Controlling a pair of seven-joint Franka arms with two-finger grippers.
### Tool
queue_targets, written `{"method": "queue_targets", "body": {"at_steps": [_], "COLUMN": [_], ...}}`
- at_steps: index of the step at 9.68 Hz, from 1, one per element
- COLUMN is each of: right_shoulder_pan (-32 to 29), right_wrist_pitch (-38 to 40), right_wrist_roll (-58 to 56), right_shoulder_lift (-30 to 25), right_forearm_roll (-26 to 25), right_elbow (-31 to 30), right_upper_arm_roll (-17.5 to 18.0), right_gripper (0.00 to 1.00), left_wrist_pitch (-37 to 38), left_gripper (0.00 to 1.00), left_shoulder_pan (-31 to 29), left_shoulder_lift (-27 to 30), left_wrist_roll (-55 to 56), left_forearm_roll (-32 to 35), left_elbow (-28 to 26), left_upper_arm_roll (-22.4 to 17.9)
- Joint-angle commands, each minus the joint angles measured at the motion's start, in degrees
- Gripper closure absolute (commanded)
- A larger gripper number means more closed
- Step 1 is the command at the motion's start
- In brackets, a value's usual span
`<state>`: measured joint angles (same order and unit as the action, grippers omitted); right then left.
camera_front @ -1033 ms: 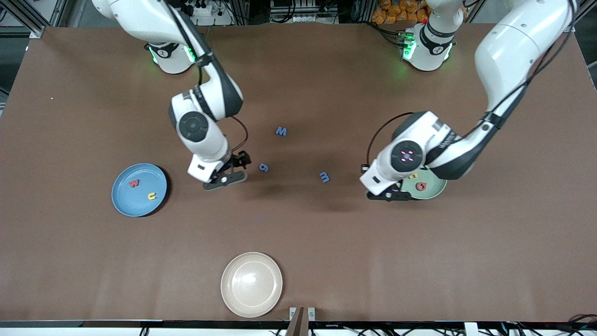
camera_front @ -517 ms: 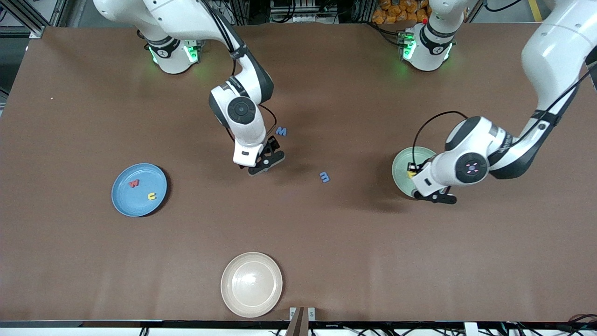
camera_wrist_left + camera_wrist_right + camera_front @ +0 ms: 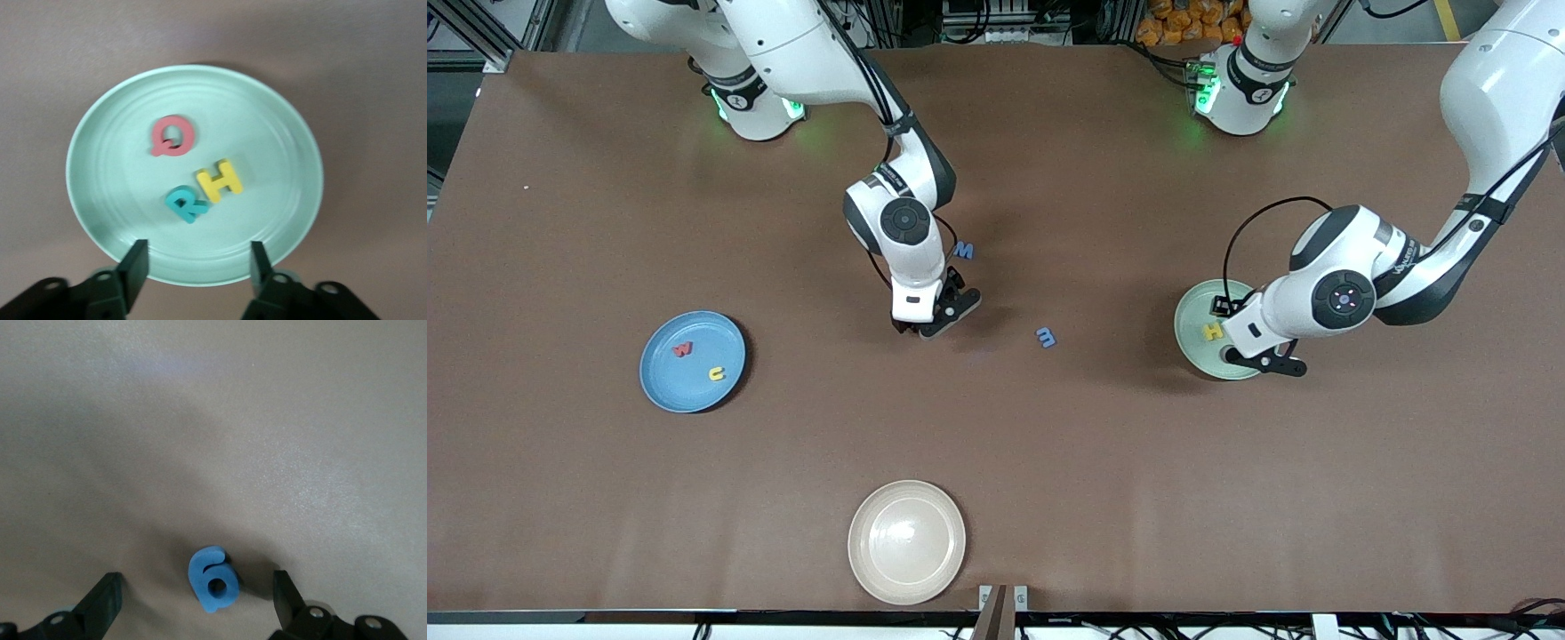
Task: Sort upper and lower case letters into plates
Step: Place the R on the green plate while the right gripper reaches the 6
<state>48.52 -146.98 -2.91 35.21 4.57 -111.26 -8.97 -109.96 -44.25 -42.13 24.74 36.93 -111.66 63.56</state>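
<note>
My left gripper [image 3: 1264,362] hangs open over the nearer rim of the mint green plate [image 3: 1193,313], with nothing between its fingers. In the left wrist view that plate [image 3: 100,220] holds a red Q [image 3: 172,136], a yellow H [image 3: 219,181] and a teal R [image 3: 186,204]; the left gripper [image 3: 199,267] is beside them. My right gripper [image 3: 935,318] is low over the table's middle, open around a blue letter [image 3: 213,580] lying flat between its fingers. A blue M [image 3: 962,250] and a blue m [image 3: 1046,337] lie loose nearby. The sky blue plate [image 3: 671,382] holds a red w [image 3: 682,349] and a yellow u [image 3: 716,373].
A cream-white plate [image 3: 907,542] sits near the table's front edge, close to the front camera. Both arm bases stand along the edge farthest from that camera. Bare brown tabletop [image 3: 1138,498] lies between the plates.
The right arm swung from beside the blue plate toward the middle and now straddles the blue letter. The left gripper moved across the mint plate and opened.
</note>
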Motion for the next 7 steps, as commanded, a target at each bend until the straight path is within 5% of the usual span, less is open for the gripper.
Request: {"method": "queue_targets", "body": {"at_steps": [1,4,7], "right_shoulder_pan": [0.17,-0.53,-0.79], "right_wrist_pitch": [0.55,0.38,0.38], "right_wrist_roll": [-2.52,-5.35,-5.52], "right_shoulder_lift": [-0.23,-0.23,-0.23], "right_forearm_roll": [-0.79,-0.79,-0.79], "right_elbow": [-0.89,-1.59,-1.51], "right_upper_arm_roll": [-0.35,-0.35,-0.43], "right_gripper": [0.0,0.0,0.0], "left_wrist_pitch": [-1.65,-3.23,-3.33], "left_gripper": [0.0,0.0,0.0], "left_shoulder_pan": [2.57,12.3,26.45], "left_shoulder_lift": [1.35,-0.41,-0.41], "left_wrist_roll": [0.83,4.33,11.8], "left_forearm_roll": [0.25,-3.61,-7.74], "left_elbow": [0.65,6.88,14.52], "left_upper_arm_roll": [0.69,-0.8,-9.3]}}
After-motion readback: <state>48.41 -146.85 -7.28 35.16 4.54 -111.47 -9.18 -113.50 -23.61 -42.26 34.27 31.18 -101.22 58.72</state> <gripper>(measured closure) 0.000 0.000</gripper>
